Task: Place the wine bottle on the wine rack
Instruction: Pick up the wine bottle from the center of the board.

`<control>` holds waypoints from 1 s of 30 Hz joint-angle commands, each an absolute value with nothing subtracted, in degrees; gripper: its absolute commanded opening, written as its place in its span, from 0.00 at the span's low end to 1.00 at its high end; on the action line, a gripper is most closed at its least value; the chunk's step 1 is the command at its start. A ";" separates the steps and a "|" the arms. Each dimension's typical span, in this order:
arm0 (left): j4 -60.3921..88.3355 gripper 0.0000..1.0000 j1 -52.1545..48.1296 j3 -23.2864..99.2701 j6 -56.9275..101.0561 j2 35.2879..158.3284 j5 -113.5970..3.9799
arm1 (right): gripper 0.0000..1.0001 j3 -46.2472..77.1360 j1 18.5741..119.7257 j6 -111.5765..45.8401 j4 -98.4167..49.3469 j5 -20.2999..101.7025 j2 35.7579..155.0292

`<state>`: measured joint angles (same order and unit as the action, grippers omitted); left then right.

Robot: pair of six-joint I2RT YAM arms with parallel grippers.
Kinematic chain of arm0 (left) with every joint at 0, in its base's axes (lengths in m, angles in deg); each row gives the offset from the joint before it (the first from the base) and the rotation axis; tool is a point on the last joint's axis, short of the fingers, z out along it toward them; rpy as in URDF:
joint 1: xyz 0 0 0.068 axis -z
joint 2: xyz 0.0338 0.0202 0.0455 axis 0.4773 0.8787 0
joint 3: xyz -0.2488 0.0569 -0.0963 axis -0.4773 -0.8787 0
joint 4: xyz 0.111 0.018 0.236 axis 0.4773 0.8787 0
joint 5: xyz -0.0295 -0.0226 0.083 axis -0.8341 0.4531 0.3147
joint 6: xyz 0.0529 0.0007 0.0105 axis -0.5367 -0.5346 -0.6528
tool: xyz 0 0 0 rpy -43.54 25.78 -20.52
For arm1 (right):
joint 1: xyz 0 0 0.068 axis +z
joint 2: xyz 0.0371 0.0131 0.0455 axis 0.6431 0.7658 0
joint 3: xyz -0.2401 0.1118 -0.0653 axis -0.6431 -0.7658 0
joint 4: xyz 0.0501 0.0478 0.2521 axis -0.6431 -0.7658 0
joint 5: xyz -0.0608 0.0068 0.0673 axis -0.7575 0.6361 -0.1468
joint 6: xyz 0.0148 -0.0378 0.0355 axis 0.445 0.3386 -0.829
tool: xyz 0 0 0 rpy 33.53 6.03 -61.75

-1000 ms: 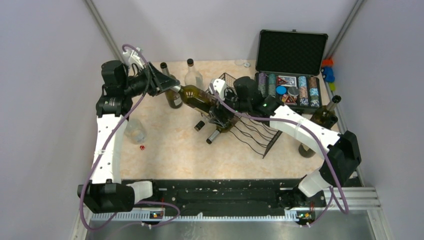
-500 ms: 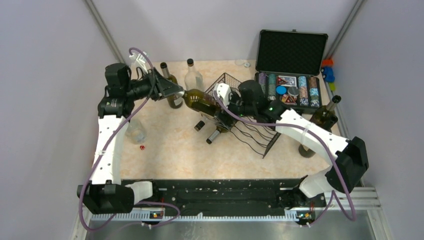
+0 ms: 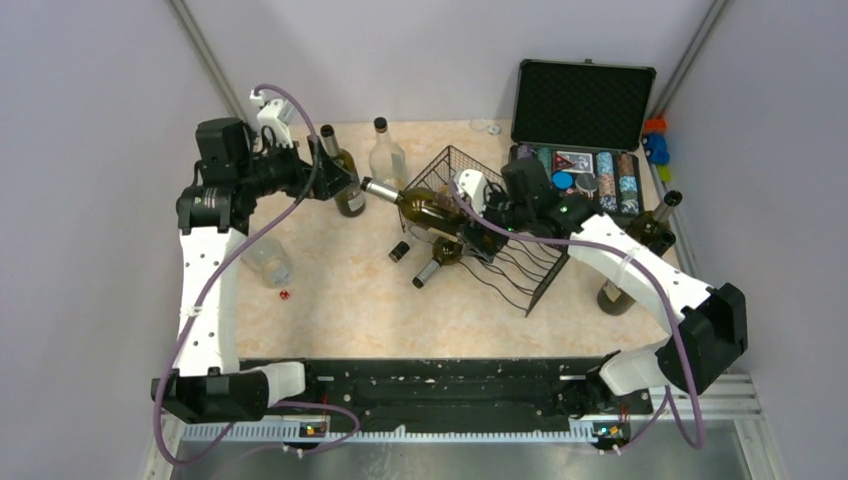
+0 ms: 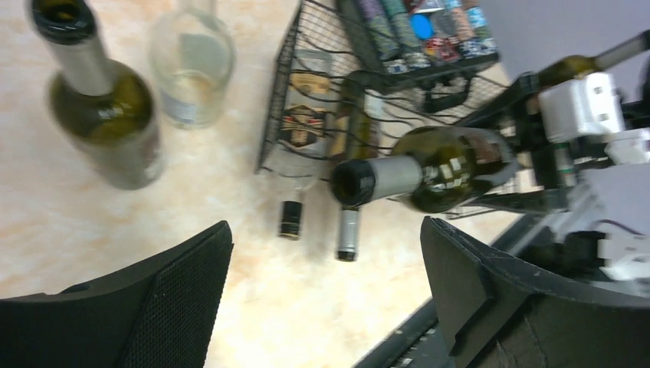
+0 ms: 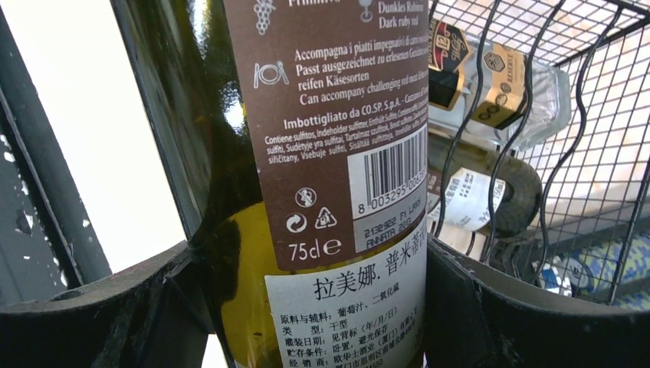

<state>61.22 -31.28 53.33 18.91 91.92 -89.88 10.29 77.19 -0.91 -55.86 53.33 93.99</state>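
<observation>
The wine bottle [image 3: 425, 207] is dark green with a brown label [image 5: 337, 138]. It hangs tilted, neck end higher, over the left end of the black wire wine rack [image 3: 510, 255], neck pointing left. My right gripper [image 3: 452, 212] is shut on the bottle's body, one finger [image 5: 115, 307] on each side of it. My left gripper [image 3: 322, 172] stands open, a short way left of the bottle's mouth [image 4: 352, 182], with nothing between its fingers [image 4: 184, 284]. Two other bottles lie in the rack [image 4: 306, 100], their necks [image 4: 346, 241] sticking out at the front.
A green bottle [image 3: 347, 190] and a clear bottle [image 3: 388, 152] stand just right of my left gripper. An open black case of poker chips [image 3: 585, 150] sits at the back right, with another bottle [image 3: 650, 230] in front of it. A clear jar [image 3: 270, 262] and a red die [image 3: 284, 295] lie at the left.
My left gripper has opened, let go of the bottle's neck and drawn back to the left. My right gripper has carried the bottle to the right, over the rack.
</observation>
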 commanded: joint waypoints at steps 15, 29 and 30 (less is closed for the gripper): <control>87.34 0.95 -12.14 72.37 -28.45 96.65 -70.97 | 0.00 22.26 75.79 8.38 -69.55 65.05 97.77; 86.62 0.93 1.43 65.42 -32.11 93.59 -65.65 | 0.00 21.38 75.71 12.67 -78.77 66.63 99.52; 86.58 0.93 1.58 65.41 -32.37 93.46 -65.68 | 0.00 20.85 75.71 12.84 -78.94 66.63 99.30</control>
<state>88.17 0.79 65.44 -31.27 96.86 -66.36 19.45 75.79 10.83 -79.62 62.62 100.37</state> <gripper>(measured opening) 0.936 0.806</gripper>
